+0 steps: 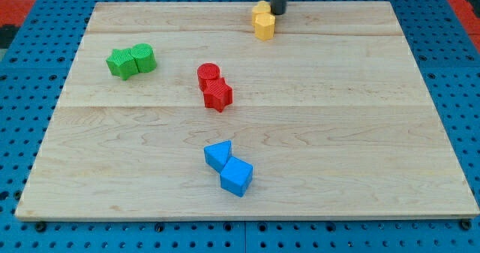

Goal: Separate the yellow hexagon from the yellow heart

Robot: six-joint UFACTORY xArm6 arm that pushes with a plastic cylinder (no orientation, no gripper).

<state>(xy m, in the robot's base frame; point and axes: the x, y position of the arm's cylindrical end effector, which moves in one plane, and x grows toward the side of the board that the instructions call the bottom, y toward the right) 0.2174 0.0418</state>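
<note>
Two yellow blocks touch each other near the view's top, a little right of centre. The lower one is the yellow hexagon (265, 26). The upper one, which I take for the yellow heart (261, 10), is partly hidden by the hexagon. My tip (278, 13) stands just to the right of the upper yellow block, touching or nearly touching it.
The wooden board (360, 133) lies on a blue pegboard. A green pair, a star (120, 63) and a rounded block (144, 58), sits at upper left. A red cylinder (209, 74) and red star (218, 94) sit mid-board. Two blue blocks (218, 155) (237, 176) lie lower centre.
</note>
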